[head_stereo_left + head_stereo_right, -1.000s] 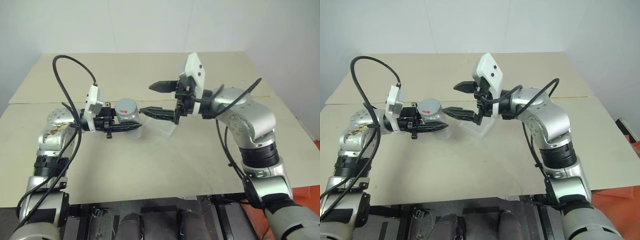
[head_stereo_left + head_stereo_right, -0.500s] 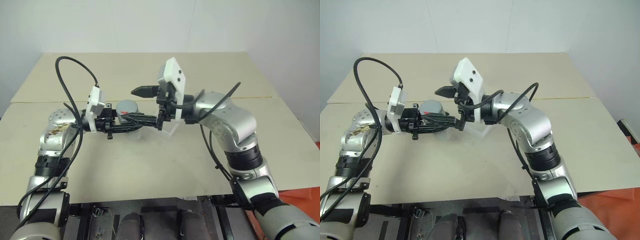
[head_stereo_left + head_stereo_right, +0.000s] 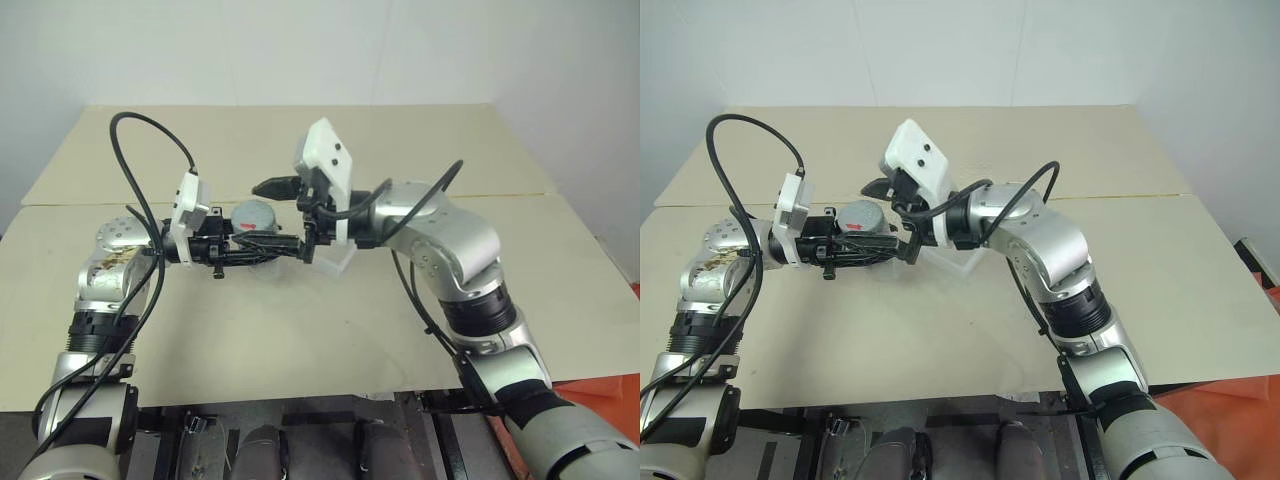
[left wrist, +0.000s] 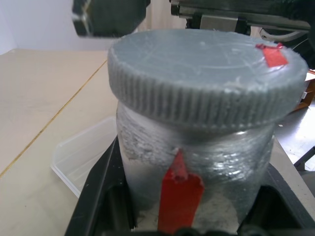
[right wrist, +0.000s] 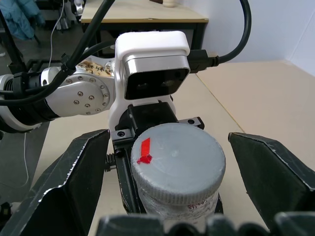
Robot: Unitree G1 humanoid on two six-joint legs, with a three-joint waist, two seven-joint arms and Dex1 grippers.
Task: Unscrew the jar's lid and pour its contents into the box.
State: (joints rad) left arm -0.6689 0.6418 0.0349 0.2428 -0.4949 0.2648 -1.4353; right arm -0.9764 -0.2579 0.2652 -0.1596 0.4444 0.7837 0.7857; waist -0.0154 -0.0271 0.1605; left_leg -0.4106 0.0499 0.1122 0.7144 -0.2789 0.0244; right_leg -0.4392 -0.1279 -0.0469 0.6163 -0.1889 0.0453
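Note:
The jar is a small silver cylinder with a red stripe, held upright above the table. My left gripper is shut on the jar's body, pointing right. The grey ribbed lid, marked with a bit of red tape, sits on top of the jar. My right gripper reaches in from the right and is open. Its two fingers stand on either side of the lid, with gaps between them and it. The translucent box lies on the table just right of the jar, partly behind the right hand.
The beige table has a seam running across its middle and a front edge close to me. Black cables loop over both arms. A white wall stands behind the table.
My right gripper has moved left toward the jar, and its open fingers now straddle the lid. The left gripper and jar have stayed still.

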